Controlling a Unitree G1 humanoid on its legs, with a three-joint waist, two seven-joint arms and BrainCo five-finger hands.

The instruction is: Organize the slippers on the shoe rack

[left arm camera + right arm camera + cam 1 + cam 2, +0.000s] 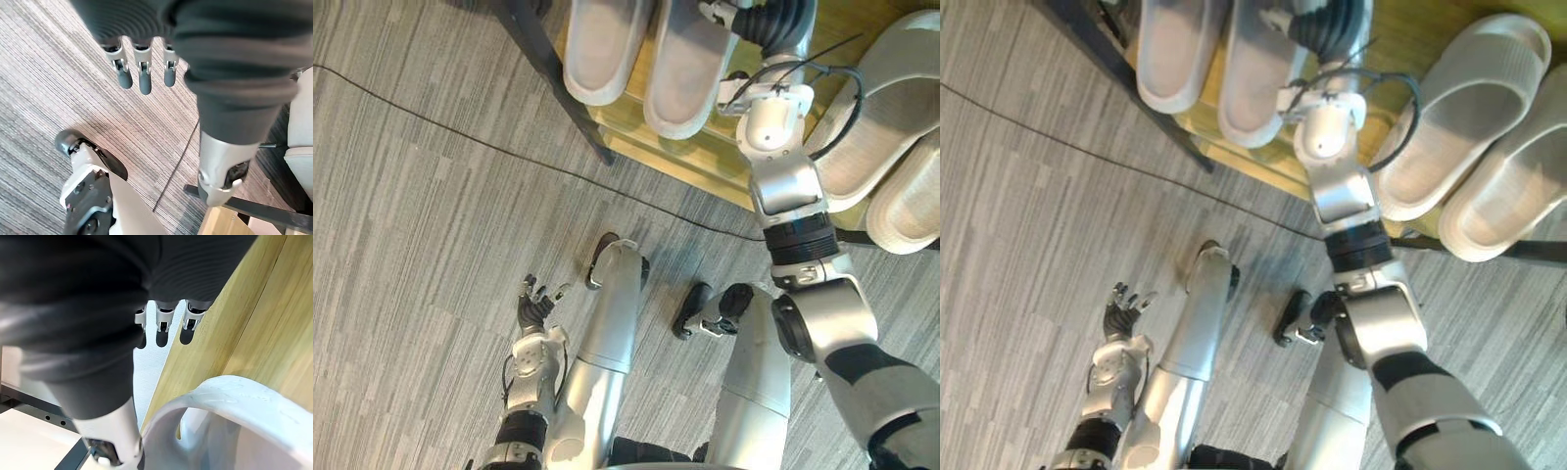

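Observation:
A pale slipper (603, 49) and its mate (690, 69) lie side by side on the wooden shelf of the shoe rack (705, 162). To the right, two more pale slippers (891, 108) (911, 201) lie on the rack. My right hand (773, 22) reaches over the shelf, right beside the second slipper. Its fingers (164, 330) are straight, hold nothing, and hang above the wood near a slipper's strap (230, 401). My left hand (536, 305) hangs low over the floor, away from the rack, and its fingers (144, 73) are relaxed and empty.
Grey striped carpet (431, 196) covers the floor in front of the rack. The rack's black frame leg (548, 69) slants down at the left end of the shelf. A dark rack bar (254, 208) shows in the left wrist view.

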